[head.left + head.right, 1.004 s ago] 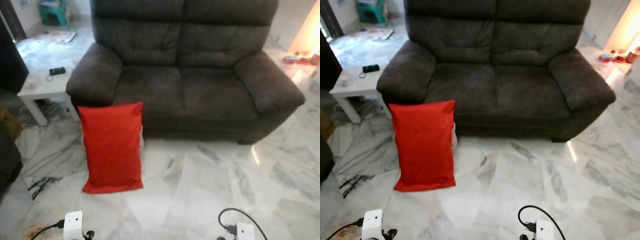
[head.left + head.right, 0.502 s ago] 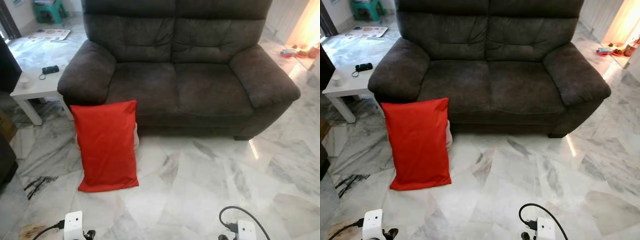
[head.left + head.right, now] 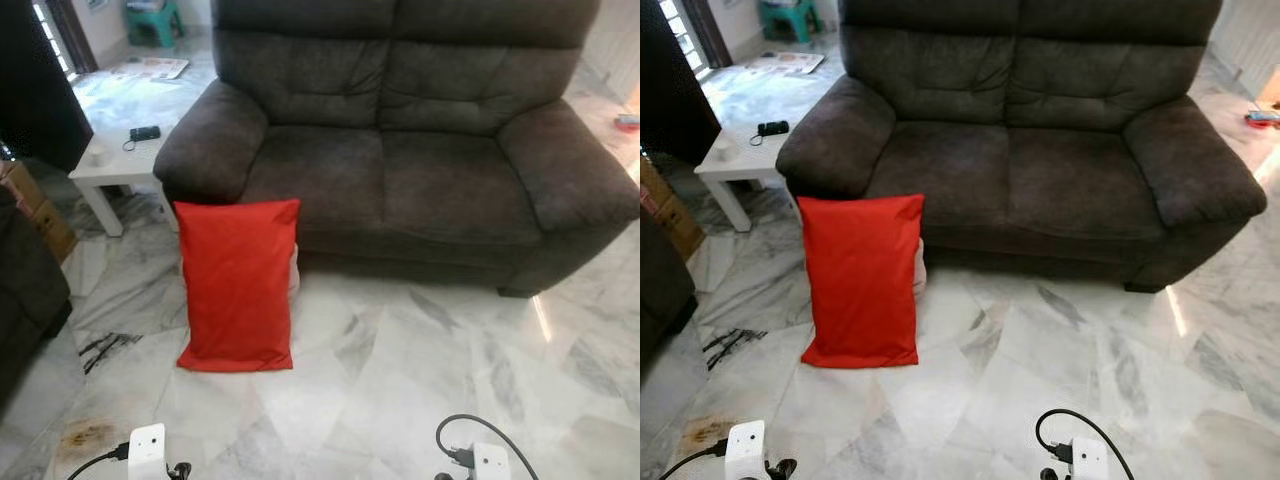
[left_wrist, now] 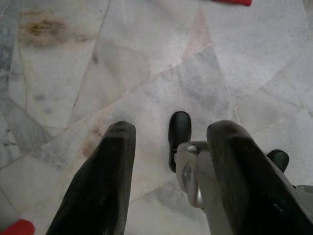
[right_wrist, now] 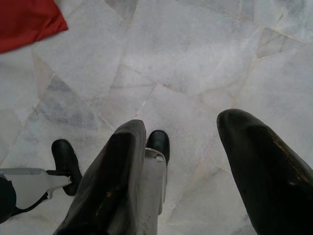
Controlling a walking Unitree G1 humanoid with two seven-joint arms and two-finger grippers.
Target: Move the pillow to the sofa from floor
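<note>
Both grippers are hanging low over the marble floor (image 3: 420, 360), fingers spread wide and holding nothing.

Left gripper (image 4: 171, 161) and right gripper (image 5: 195, 166) are each pointing down at bare tiles, touching nothing, with the robot's black feet showing beneath them. One dark brown two-seat sofa (image 3: 410, 150) is filling the far side, its backrest top being cut off by the frame edge. One red pillow (image 3: 238, 285) is standing upright on the floor, leaning against the sofa front below the left armrest; something pale behind it is mostly hidden. One white side table (image 3: 125, 165) is standing beside that armrest, carrying one small black device (image 3: 144, 133) and one small white object too small to identify.
</note>
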